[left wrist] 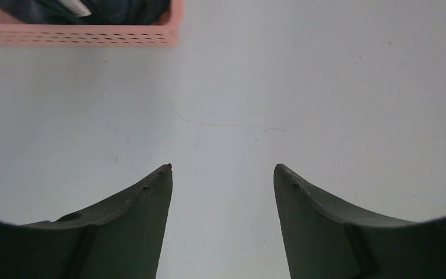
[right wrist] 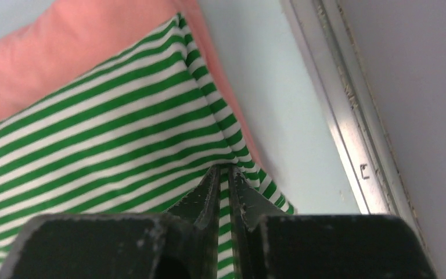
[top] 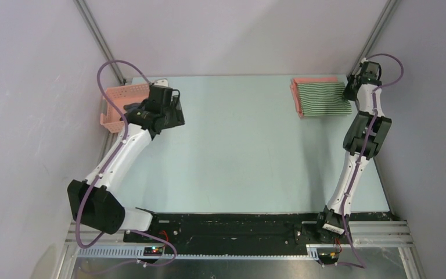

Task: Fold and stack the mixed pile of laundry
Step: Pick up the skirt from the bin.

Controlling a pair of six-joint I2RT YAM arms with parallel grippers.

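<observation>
Pale table (top: 238, 151), plain grey walls (top: 232, 35)

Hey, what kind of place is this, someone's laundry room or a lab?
Probably a lab robot cell, not a home: two robot arms bolted to a pale table, aluminium frame posts against bare walls, and a pink basket and folded striped garment laid out.

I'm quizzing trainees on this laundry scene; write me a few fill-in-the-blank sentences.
The pink shirt lies ___ the striped shirt.
The right gripper pinches the ___ shirt.
The dark garment sits in the ___.
The left gripper is ___, holding nothing.
Missing: under; striped; basket; open.
</observation>
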